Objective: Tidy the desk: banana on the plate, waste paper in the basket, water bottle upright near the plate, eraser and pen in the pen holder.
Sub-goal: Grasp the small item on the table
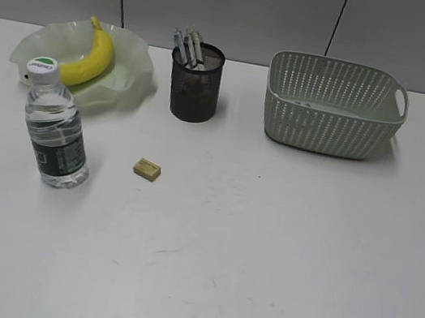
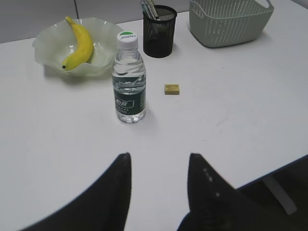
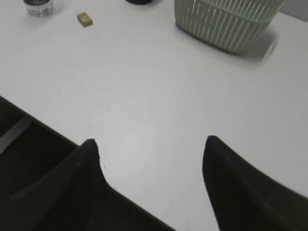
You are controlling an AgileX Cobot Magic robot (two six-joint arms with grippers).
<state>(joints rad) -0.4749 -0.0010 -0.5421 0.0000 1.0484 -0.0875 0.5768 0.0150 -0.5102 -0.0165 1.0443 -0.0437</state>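
The banana (image 1: pixel 90 57) lies on the pale green plate (image 1: pixel 132 79) at the back left. The water bottle (image 1: pixel 56 131) stands upright just in front of the plate. A small yellowish eraser (image 1: pixel 147 169) lies on the desk (image 1: pixel 261 258) between the bottle and the black mesh pen holder (image 1: pixel 196 86), which holds pens (image 1: pixel 188 44). A scrap of white shows inside the basket (image 1: pixel 333 106); I cannot tell whether it is the waste paper. My left gripper (image 2: pixel 159 156) is open and empty, well short of the bottle (image 2: pixel 128 82). My right gripper (image 3: pixel 150 142) is open and empty over bare desk near its front edge.
Neither arm shows in the exterior view. The desk's front edge (image 3: pixel 43 127) runs under the right gripper, with a dark drop beyond it. A grey panelled wall (image 1: pixel 239 7) stands behind the desk.
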